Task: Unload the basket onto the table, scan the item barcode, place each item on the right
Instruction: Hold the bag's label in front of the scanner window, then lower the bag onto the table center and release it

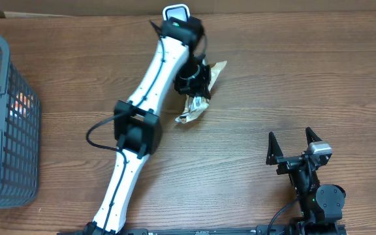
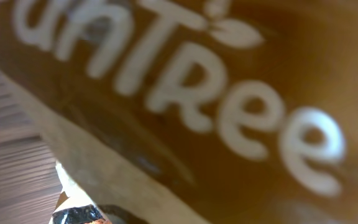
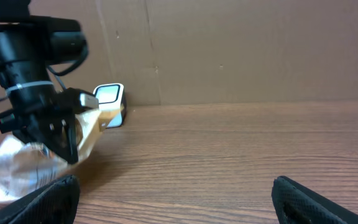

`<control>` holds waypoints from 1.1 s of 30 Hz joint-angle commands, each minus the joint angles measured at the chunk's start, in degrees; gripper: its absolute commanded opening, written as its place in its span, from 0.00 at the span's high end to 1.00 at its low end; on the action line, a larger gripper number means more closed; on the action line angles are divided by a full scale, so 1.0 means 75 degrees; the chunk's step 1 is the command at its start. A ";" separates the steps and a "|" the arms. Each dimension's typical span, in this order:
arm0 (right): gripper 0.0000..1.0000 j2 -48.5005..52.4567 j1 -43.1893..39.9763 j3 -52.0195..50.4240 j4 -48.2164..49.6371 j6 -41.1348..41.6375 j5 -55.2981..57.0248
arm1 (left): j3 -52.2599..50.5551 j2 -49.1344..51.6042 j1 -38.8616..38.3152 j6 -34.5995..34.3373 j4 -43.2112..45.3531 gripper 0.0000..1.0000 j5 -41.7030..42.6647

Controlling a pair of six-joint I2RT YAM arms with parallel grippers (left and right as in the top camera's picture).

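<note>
The item is a crinkly brown and clear snack packet (image 1: 194, 109) with white lettering. It fills the left wrist view (image 2: 229, 93), very close and blurred. My left gripper (image 1: 198, 77) is shut on the packet's upper part and holds it just above the table, seen from the side in the right wrist view (image 3: 42, 124) with the packet (image 3: 17, 171) hanging below. A small white-framed scanner (image 1: 176, 13) stands at the back edge, right behind the left arm. My right gripper (image 1: 290, 134) is open and empty at the front right, far from the packet.
A grey plastic basket (image 1: 5, 130) holding several packaged goods stands at the left edge. A cardboard wall (image 3: 241, 50) runs along the back of the wooden table (image 1: 292, 78). The scanner (image 3: 109, 102) sits against that wall.
</note>
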 commanded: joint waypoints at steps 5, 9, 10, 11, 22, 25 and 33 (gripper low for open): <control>0.00 -0.0061 -0.0020 -0.0079 0.0032 0.0029 -0.0017 | 0.0149 0.0006 -0.1256 -0.1839 -0.0023 0.86 -0.3739; 0.00 -0.0061 -0.0020 -0.0079 0.0032 0.0029 -0.0017 | 0.0143 0.0006 -0.1288 -0.2731 -0.0020 0.89 -0.3348; 0.00 -0.0061 -0.0020 -0.0079 0.0032 0.0029 -0.0017 | 0.0143 0.0006 -0.1285 -0.2999 -0.0020 0.93 -0.3139; 0.00 -0.0061 -0.0020 -0.0079 0.0032 0.0029 -0.0017 | 0.0143 0.0006 -0.1288 -0.3378 -0.0020 0.96 -0.2973; 0.00 -0.0061 -0.0020 -0.0079 0.0032 0.0029 -0.0017 | 0.0146 0.0006 -0.1279 -0.4217 0.0041 0.06 -0.2649; 0.00 -0.0061 -0.0020 -0.0079 0.0032 0.0029 -0.0017 | 0.0210 -0.0044 -0.1151 -0.3558 -0.0012 0.07 -0.2547; 0.00 -0.0061 -0.0020 -0.0079 0.0032 0.0029 -0.0017 | 0.0667 -0.1600 -0.0431 -0.2448 -0.0017 0.09 -0.2433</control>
